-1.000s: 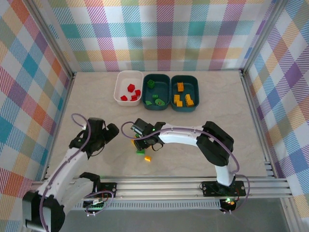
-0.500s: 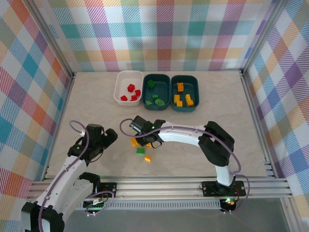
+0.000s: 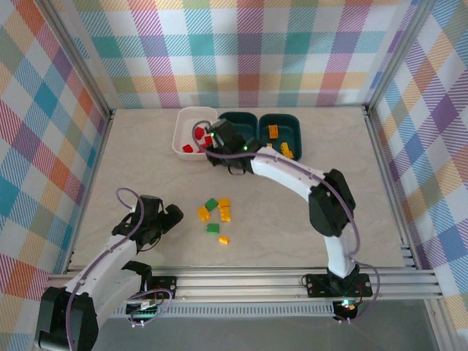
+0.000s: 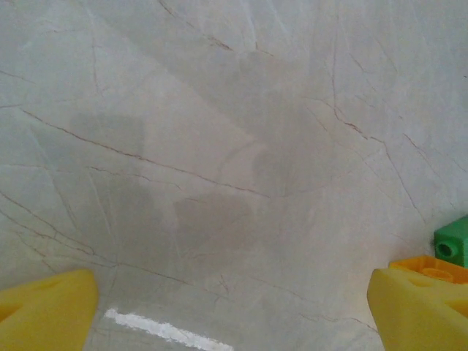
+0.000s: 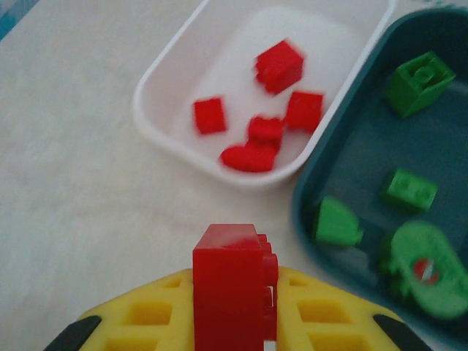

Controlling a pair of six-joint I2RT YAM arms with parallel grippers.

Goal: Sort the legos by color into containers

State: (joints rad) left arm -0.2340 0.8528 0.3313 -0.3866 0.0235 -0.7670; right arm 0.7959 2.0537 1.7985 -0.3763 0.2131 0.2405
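Observation:
My right gripper is shut on a red lego, held upright between its yellow fingers. It hovers just short of the white container, which holds several red legos. Beside it, the middle teal container holds green legos. In the top view the right gripper sits at the white container's near right corner. The far-right teal container holds orange legos. My left gripper is open low over bare table, left of the loose legos; an orange lego and a green one lie by its right finger.
Loose legos lie mid-table: orange ones and green ones. Plaid walls with metal posts enclose the table on three sides, and a rail runs along the near edge.
My right gripper shut on the red lego at mid-table and carried it back to the white container. The left arm drew slightly toward the near edge, still open.

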